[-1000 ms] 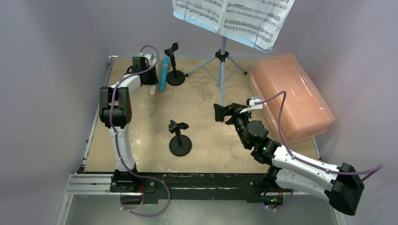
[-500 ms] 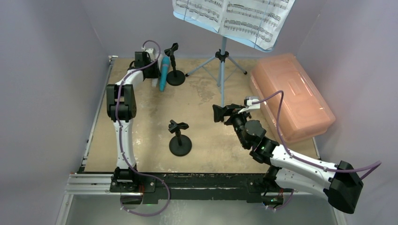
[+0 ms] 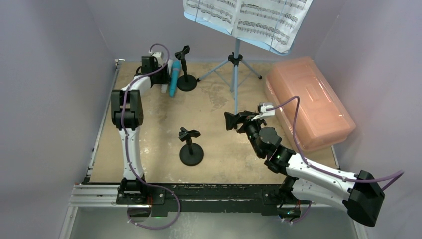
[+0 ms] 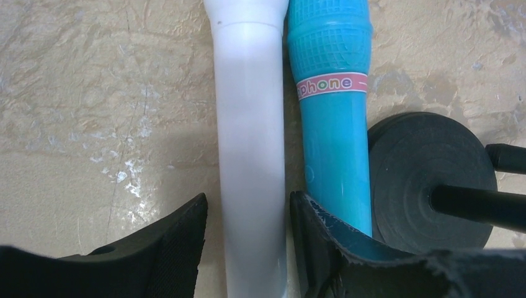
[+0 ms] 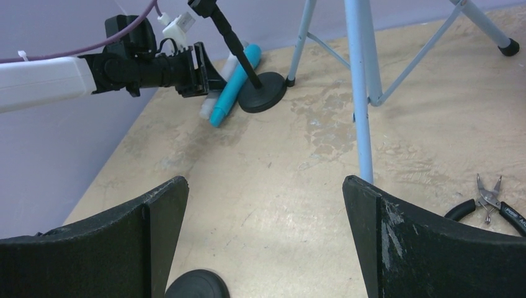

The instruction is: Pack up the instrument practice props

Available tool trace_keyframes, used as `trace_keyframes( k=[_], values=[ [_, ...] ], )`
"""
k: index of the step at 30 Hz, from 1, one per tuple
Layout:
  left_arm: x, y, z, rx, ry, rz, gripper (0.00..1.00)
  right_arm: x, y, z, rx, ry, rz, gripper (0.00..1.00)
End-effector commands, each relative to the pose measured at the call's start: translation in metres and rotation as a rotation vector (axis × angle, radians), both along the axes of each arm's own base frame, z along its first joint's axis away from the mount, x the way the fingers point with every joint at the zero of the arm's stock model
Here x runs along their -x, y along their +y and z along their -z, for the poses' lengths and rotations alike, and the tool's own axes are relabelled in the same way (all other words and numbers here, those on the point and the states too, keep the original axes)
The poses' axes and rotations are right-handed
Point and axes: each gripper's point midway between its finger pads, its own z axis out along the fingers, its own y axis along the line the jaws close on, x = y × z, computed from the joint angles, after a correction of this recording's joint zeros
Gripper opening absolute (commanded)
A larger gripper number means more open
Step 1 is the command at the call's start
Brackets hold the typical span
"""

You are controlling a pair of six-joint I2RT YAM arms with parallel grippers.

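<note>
The white microphone [image 4: 251, 155] lies on the table beside the blue microphone [image 4: 335, 124], both at the back left. My left gripper [image 4: 248, 205] is open and straddles the white one's handle, with a gap showing on its left side. The blue microphone [image 3: 173, 79] rests against the back mic holder [image 3: 186, 82]. A second mic holder [image 3: 191, 153] stands mid-table. My right gripper [image 3: 230, 120] hovers wide open and holds nothing, near the pole of the light-blue music rack [image 3: 236, 74]. Sheet-music pages [image 3: 249, 20] sit on the rack.
A closed pink translucent box [image 3: 308, 102] lies along the right side. Small black-handled pliers [image 5: 490, 202] lie beside the rack's pole [image 5: 360, 93]. The rack's tripod legs [image 3: 214, 72] spread over the back middle. Purple walls enclose the table.
My left gripper moved back with the white microphone, up beside the blue one, and its jaws have now widened off it. The right arm shifted slightly left.
</note>
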Motion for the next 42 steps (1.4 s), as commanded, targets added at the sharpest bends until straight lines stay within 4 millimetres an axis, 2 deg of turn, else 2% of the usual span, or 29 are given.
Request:
trace_keyframes(
  k=[1, 15, 19, 22, 23, 27, 28, 29, 33, 37, 42],
  values=[
    [0.008, -0.004, -0.029, 0.017, -0.021, 0.009, 0.51, -0.001, 0.004, -0.011, -0.032, -0.016, -0.004, 0.98],
    [0.023, -0.008, -0.086, 0.056, -0.117, -0.001, 0.51, -0.001, 0.002, -0.015, -0.037, -0.019, 0.002, 0.98],
    [0.038, -0.009, -0.112, 0.087, -0.157, -0.023, 0.54, -0.001, 0.002, -0.016, -0.038, -0.021, 0.003, 0.98],
    [0.056, -0.009, -0.13, 0.103, -0.189, -0.035, 0.56, -0.001, 0.002, -0.016, -0.037, -0.022, 0.003, 0.98],
    [0.059, -0.008, -0.141, 0.105, -0.224, -0.041, 0.57, -0.001, 0.002, -0.016, -0.038, -0.022, 0.002, 0.98],
    [0.091, -0.014, -0.16, 0.109, -0.246, -0.052, 0.61, 0.0, 0.003, -0.016, -0.039, -0.025, -0.008, 0.98],
    [0.1, -0.018, -0.164, 0.108, -0.251, -0.049, 0.62, 0.001, 0.004, -0.016, -0.039, -0.026, -0.012, 0.98],
    [0.11, -0.023, -0.177, 0.107, -0.272, -0.048, 0.63, 0.001, 0.004, -0.015, -0.038, -0.025, -0.014, 0.98],
    [0.151, -0.042, -0.196, 0.088, -0.304, -0.049, 0.65, 0.0, 0.006, -0.012, -0.033, -0.026, -0.021, 0.98],
    [0.2, -0.052, -0.2, 0.07, -0.289, -0.057, 0.68, 0.0, 0.008, -0.01, -0.031, -0.026, -0.024, 0.98],
    [0.251, -0.041, -0.201, 0.099, -0.311, -0.095, 0.74, 0.001, 0.009, -0.009, -0.036, -0.036, -0.036, 0.98]
  ],
)
